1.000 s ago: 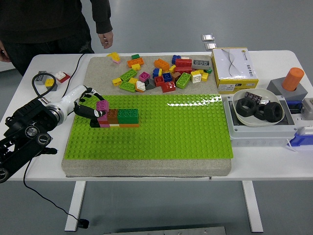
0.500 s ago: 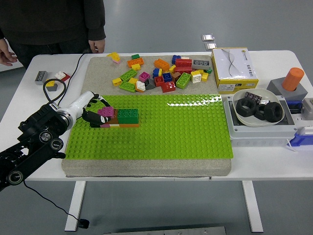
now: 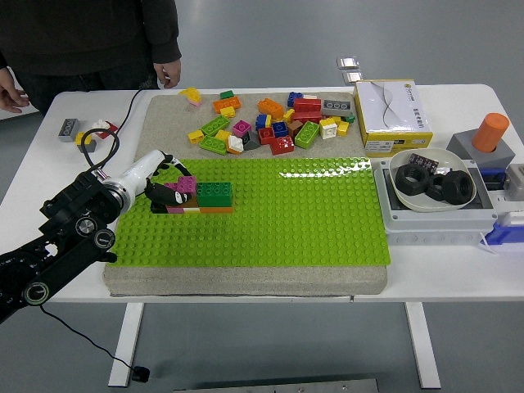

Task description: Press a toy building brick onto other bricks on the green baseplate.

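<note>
Magenta brick, small and blocky with studs facing up, sits on the left end of a short row of bricks whose long axis runs left to right across the green baseplate on the white desk. Left hand has its dark fingers curled around the magenta brick. Loose bricks lie scattered behind the baseplate.

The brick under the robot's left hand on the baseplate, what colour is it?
Magenta pink brick, at the left hand, seen in the head view.
</note>
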{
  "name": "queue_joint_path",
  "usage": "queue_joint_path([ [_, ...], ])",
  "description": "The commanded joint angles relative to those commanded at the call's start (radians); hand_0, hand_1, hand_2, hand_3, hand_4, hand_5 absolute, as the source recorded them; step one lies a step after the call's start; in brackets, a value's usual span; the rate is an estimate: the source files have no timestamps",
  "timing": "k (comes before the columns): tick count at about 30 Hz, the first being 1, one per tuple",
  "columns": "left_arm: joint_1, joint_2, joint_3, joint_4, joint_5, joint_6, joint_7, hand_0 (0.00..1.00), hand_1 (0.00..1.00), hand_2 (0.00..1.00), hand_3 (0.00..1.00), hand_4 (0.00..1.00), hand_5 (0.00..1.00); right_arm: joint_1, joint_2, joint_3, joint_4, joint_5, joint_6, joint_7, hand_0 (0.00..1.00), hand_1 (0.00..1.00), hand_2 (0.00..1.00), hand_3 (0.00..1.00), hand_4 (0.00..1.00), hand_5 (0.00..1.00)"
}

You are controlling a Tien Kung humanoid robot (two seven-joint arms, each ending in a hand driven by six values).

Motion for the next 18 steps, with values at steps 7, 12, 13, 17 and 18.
queue_joint_path([
  [7,0.000,-0.005,-0.010,0.015,0.003,0.007,-0.003,0.908,0.914,0.928,0.449,0.681,0.002,0.000,0.000,0.015,0.000,-0.014,0.002,0.002,0.518,0.692,0.731,0.724,0.766,0.834],
  [12,-0.001,-0.007,-0.011,0.020,0.000,0.009,-0.006,0.906,0.913,0.927,0.446,0.697,0.002,-0.002,0.001,0.029,0.000,-0.029,0.004,0.003,0.518,0.690,0.727,0.721,0.765,0.832],
  [13,0.000,-0.008,-0.010,0.021,-0.002,0.008,-0.006,0.906,0.913,0.927,0.446,0.697,0.002,-0.002,0.001,0.032,0.000,-0.031,0.004,0.003,0.518,0.690,0.727,0.721,0.765,0.832],
  [17,0.000,-0.010,-0.008,0.023,-0.007,0.010,-0.008,0.902,0.913,0.925,0.441,0.715,0.002,-0.002,0.001,0.039,0.000,-0.037,0.005,0.003,0.518,0.691,0.726,0.723,0.763,0.830],
  [18,0.000,-0.010,-0.008,0.024,-0.009,0.010,-0.008,0.902,0.913,0.925,0.441,0.715,0.002,-0.002,0.002,0.040,0.000,-0.039,0.005,0.003,0.518,0.691,0.726,0.723,0.763,0.830],
])
